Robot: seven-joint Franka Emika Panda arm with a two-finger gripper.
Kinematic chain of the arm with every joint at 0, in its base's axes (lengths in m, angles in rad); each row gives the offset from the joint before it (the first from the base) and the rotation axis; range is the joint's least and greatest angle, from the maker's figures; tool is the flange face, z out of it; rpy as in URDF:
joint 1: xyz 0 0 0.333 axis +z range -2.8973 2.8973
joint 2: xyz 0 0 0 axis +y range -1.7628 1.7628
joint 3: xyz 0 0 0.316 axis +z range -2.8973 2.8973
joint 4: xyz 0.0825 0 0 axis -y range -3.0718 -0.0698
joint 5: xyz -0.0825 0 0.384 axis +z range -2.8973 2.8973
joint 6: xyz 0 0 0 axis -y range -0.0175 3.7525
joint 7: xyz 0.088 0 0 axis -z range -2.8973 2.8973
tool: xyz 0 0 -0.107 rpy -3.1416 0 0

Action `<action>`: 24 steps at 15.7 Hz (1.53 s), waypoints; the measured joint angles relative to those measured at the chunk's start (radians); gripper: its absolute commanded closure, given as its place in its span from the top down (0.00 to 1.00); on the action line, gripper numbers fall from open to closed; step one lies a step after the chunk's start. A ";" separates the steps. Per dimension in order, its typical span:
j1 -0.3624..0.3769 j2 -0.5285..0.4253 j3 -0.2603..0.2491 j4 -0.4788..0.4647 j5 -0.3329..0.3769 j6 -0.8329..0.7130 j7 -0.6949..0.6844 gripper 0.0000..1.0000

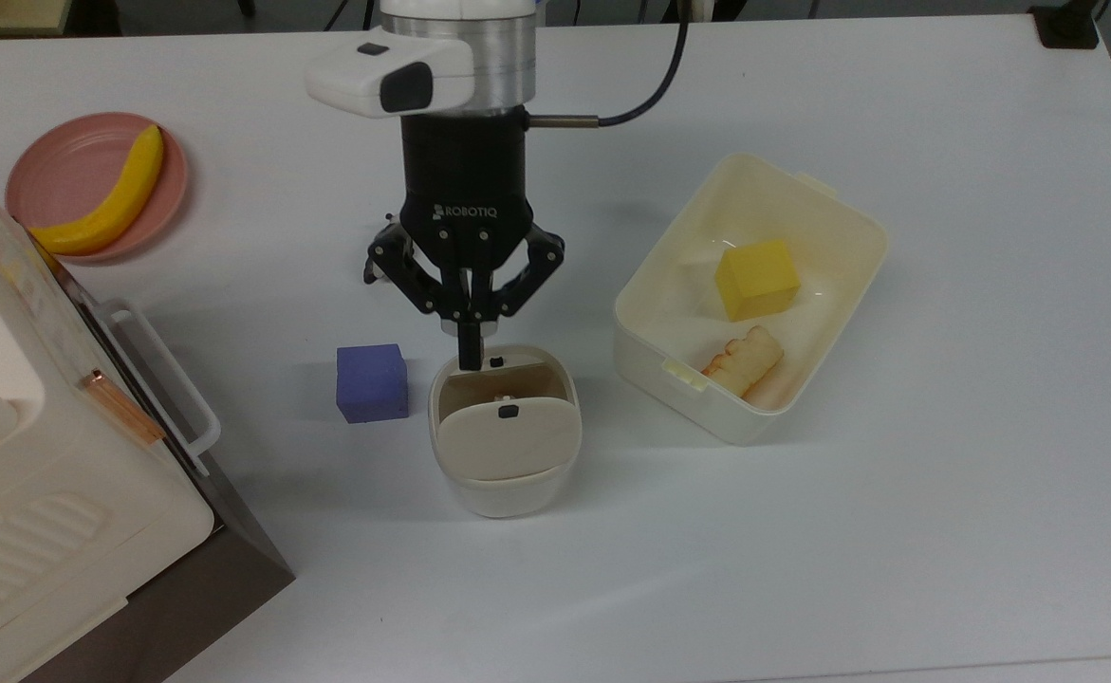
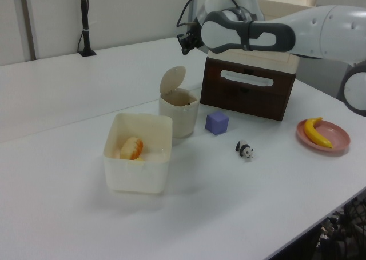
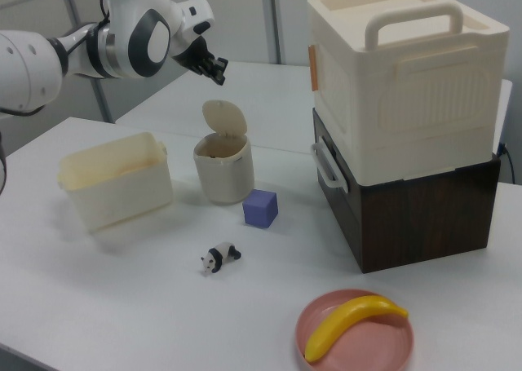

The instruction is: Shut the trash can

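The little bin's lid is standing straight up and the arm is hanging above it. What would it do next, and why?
Probably come down behind the raised lid and nudge it forward. The trash can is open, its lid upright on the hinge, and the end effector, fingers together, hangs above it without touching.

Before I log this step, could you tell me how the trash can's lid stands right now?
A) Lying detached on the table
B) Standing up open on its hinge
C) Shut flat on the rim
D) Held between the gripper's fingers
B: the left view shows the beige lid standing upright above the trash can with the opening uncovered, while the gripper is above it and apart from it.
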State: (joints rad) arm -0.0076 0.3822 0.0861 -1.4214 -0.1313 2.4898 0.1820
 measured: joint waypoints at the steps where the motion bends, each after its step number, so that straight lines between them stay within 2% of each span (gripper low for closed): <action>1: 0.005 0.021 0.000 0.012 -0.013 0.023 0.000 0.00; 5: 0.011 0.146 0.000 0.037 -0.029 0.164 0.000 0.00; 7: 0.010 0.182 0.000 0.051 -0.028 0.185 0.002 0.00; 12: 0.010 0.188 0.000 0.036 -0.028 0.168 0.001 0.00; 17: 0.014 0.178 0.016 0.020 -0.025 -0.022 -0.016 0.00; 24: 0.015 0.157 0.022 -0.031 -0.025 -0.034 -0.063 0.00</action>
State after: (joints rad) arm 0.0074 0.5391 0.1081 -1.4525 -0.1560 2.4555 0.1188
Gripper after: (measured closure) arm 0.991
